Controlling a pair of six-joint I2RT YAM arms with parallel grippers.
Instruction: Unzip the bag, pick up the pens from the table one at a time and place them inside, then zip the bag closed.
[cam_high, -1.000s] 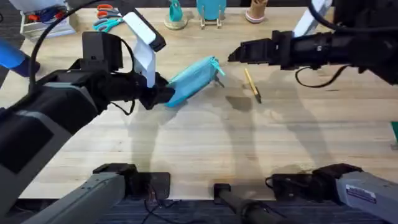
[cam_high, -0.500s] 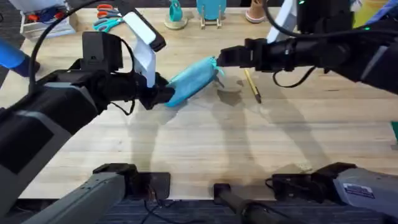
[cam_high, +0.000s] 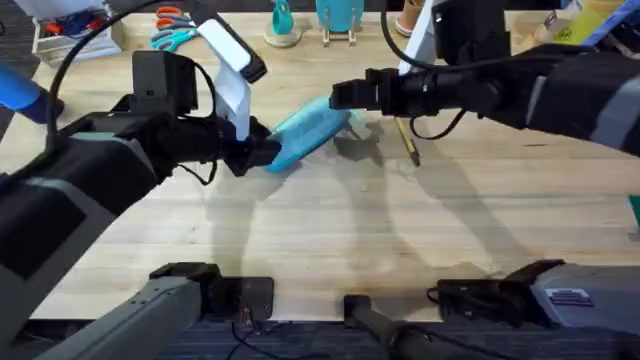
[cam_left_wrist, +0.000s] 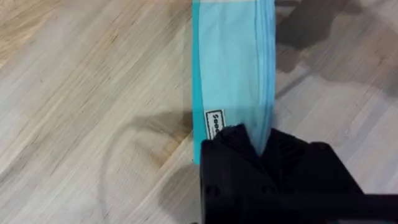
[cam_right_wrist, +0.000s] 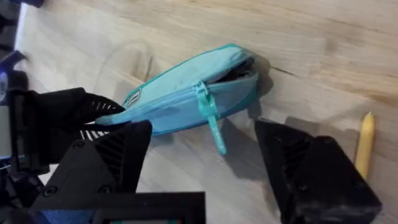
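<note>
So my left gripper (cam_high: 262, 152) was clamped on the near-left end of the light-blue pencil pouch (cam_high: 308, 130), pinning that end right by the little label (cam_left_wrist: 214, 124). In the left wrist view my black fingers (cam_left_wrist: 249, 149) covered the corner of the fabric, and the rest of the pouch ran straight away from them over the table (cam_high: 330, 230). That arm came in low from the lower left, forearm stretched out nearly level, wrist pointing toward the middle of the table.

My right arm reached in from the right side, also pretty much horizontal, crossing over toward the pouch's far end. The right gripper (cam_high: 342, 95) hovered right at that end with its fingers spread wide apart and nothing between them. From the right wrist view, the zipper pull (cam_right_wrist: 210, 117) hung off the pouch's side in the gap between my two fingers, and the zipper looked a bit parted at the end nearest it.

The pouch sat at an angle, roughly mid-table, its far end lifted slightly toward the right. One yellow-tan pen (cam_high: 406, 138) lay on the wood just beside that end, under my right arm.

Teal-handled scissors (cam_high: 172, 38) sat at the back left, well apart from all this.
</note>
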